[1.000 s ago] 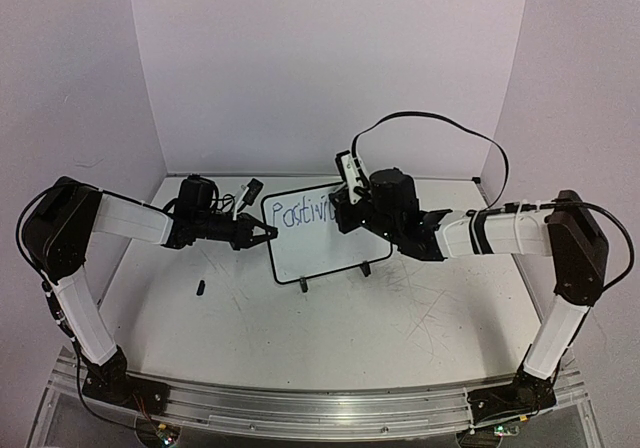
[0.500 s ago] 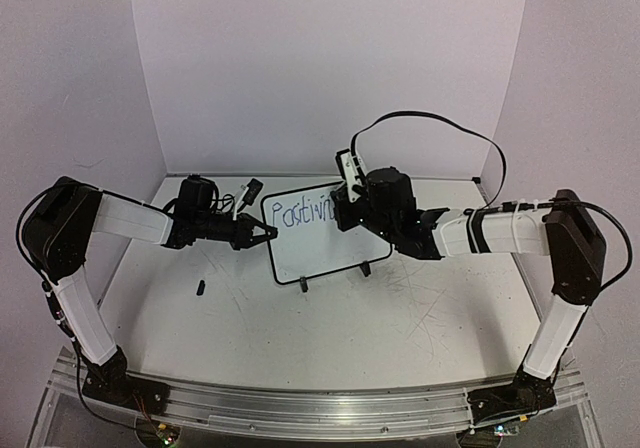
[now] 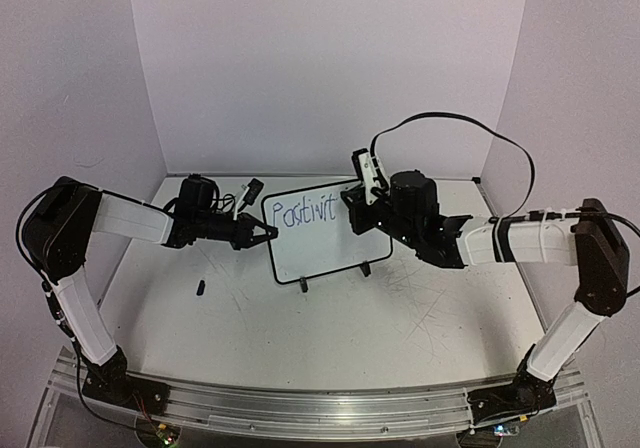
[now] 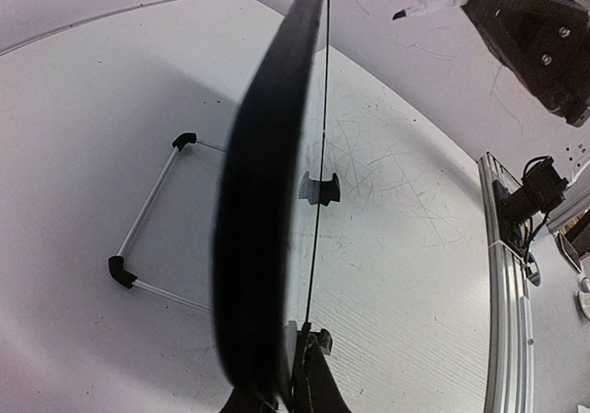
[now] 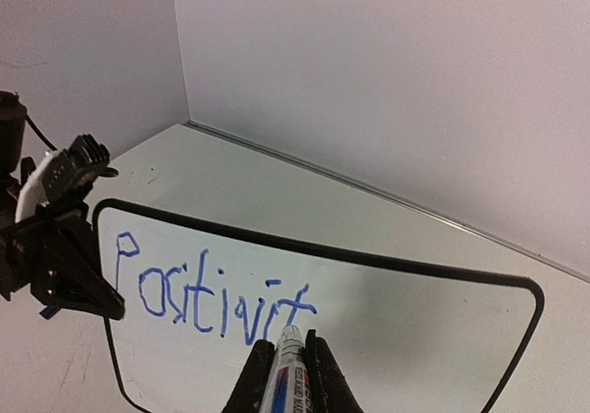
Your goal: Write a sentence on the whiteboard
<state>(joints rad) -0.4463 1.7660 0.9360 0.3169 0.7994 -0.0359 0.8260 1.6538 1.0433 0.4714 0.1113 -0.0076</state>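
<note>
One white table (image 3: 330, 328) fills the lower half of the top view. Whiteboard (image 3: 320, 253) stands on its feet at ctr frame. Left gripper (image 3: 262, 235) is clamped on the board's left edge. Right gripper (image 3: 358, 213), at the board's upper right, pinches a marker (image 5: 288, 362) w/ tip by the last letter; contact unclear. Sentence (image 5: 207, 293) so far reads "Positivit" in blue, along the board's top. Small black piece (image 3: 200, 288) lies left of ctr.

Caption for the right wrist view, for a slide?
Right gripper, jaws shut on a marker, tip at blue text "Positivit" on the whiteboard.
</note>
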